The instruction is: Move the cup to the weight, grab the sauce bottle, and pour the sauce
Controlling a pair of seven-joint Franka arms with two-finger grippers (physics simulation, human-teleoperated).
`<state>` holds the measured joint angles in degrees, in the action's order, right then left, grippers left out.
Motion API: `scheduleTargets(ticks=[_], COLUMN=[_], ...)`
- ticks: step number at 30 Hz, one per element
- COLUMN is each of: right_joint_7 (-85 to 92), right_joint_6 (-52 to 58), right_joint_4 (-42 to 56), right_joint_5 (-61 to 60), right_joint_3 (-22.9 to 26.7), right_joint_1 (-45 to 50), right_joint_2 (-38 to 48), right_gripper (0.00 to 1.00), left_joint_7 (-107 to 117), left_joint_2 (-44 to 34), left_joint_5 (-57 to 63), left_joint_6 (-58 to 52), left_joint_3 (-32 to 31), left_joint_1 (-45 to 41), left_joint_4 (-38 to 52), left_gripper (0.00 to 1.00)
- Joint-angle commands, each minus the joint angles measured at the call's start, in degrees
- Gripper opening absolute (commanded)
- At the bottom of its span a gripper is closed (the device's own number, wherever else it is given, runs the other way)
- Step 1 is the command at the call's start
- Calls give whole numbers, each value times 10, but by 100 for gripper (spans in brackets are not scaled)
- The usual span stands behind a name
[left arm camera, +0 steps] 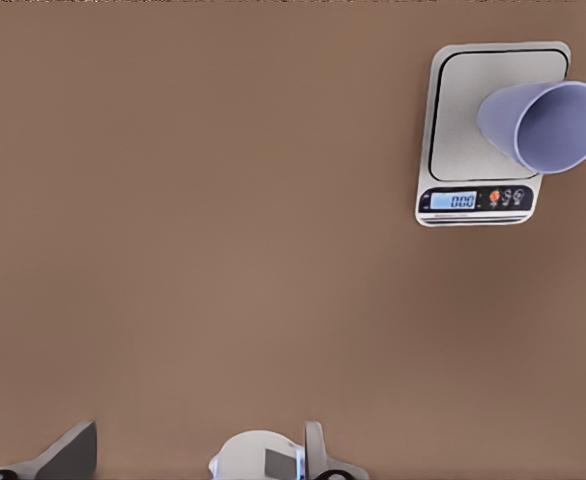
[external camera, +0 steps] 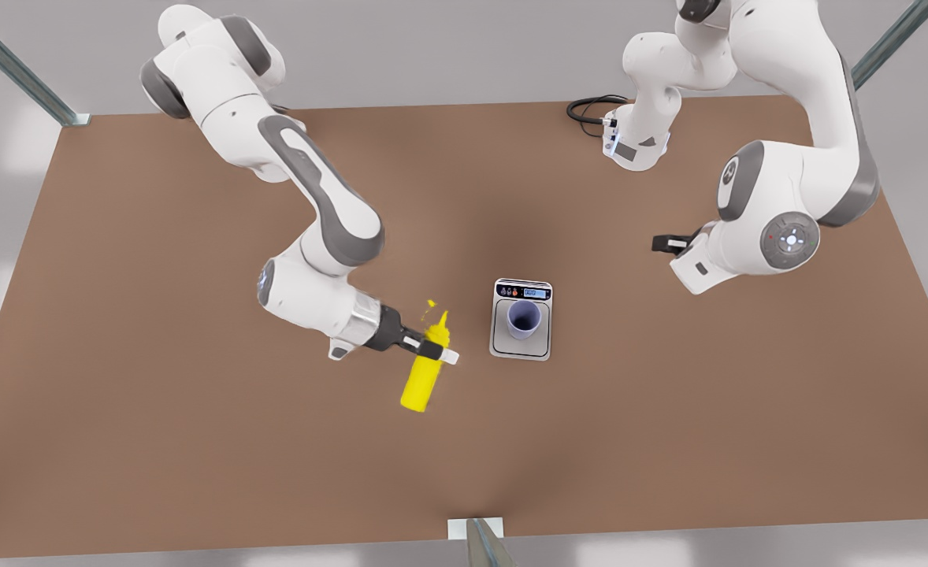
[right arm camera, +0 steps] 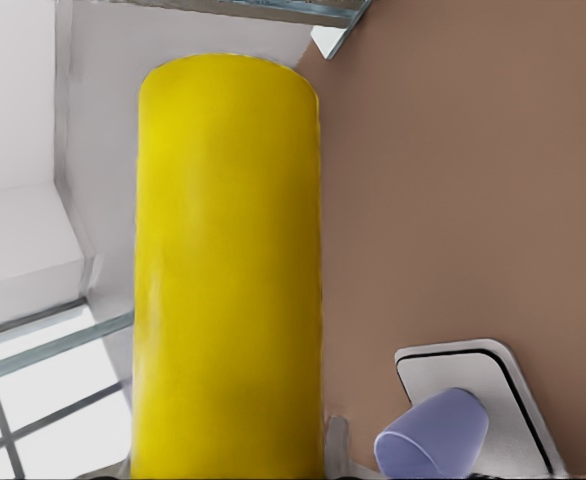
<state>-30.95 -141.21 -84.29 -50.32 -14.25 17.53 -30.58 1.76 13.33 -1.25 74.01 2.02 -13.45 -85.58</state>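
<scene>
Right gripper: fingers clamped on the sauce bottle, one to each side of its upper body just below the shoulder. This arm reaches in from the front view's left. In the right wrist view the yellow cylinder of the bottle runs close past the lens, which confirms the grasp belongs to this arm. The bottle is held above the brown table, tilted — nozzle toward the far edge and leaning slightly toward the weight, base toward the near edge. A small yellow cap on its tether sits just off the nozzle tip. Whether the base touches the table cannot be told.

Left gripper: raised well above the table on the front view's right, well apart from the cup and the weight, holding nothing. Its dark tip points toward the middle of the table. The arm waits. Whether its fingers are spread or closed I cannot tell; the left wrist view shows only slivers of them at the frame edge.

Containers: the cup stands upright on the platform of the weight, within its dark outline, close to the display strip. Its interior shows the same lavender-blue as its walls — no contents visible. From the left wrist view the cup sits toward one side of the weight, and the display is lit.

The bottle and the weight are near each other but apart.
</scene>
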Motion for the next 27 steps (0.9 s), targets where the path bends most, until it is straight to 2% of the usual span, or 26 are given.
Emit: scheduleTargets(ticks=[1, 3, 6, 10, 15, 20, 24, 27], right_joint_7=[-13, -16, -15, -13, -42, -133, -179, -184], right_joint_6=[10, 77, 90, 192, 243, 240, 183, 184], right_joint_4=[-3, -23, -106, -134, -153, -155, -175, -194], right_joint_5=[3, -14, -63, -137, -196, -231, -251, -252], right_joint_3=[-1, -1, -65, -80, -114, -126, -213, -244], right_joint_1=[-3, -40, -123, -192, -268, -305, -334, -347], right_joint_2=[3, 24, 72, 82, 70, 24, 12, 9], right_gripper=[39, 40, 41, 41, 41, 41, 40, 40], left_joint_7=[0, 0, 2, 0, 0, 4, 6, 6], left_joint_2=[0, 1, 5, 6, 8, 13, 20, 24], left_joint_5=[2, 2, 1, 1, 2, 2, 2, 2], left_joint_6=[0, 0, -1, -3, -4, -4, -4, -4], left_joint_3=[0, 0, 0, 0, 0, 1, 1, 1], left_joint_1=[0, 0, 0, 0, 0, 0, 0, 0], left_joint_4=[0, 0, 0, -2, -1, -2, -2, -1], left_gripper=[100, 100, 100, 100, 100, 100, 100, 100])
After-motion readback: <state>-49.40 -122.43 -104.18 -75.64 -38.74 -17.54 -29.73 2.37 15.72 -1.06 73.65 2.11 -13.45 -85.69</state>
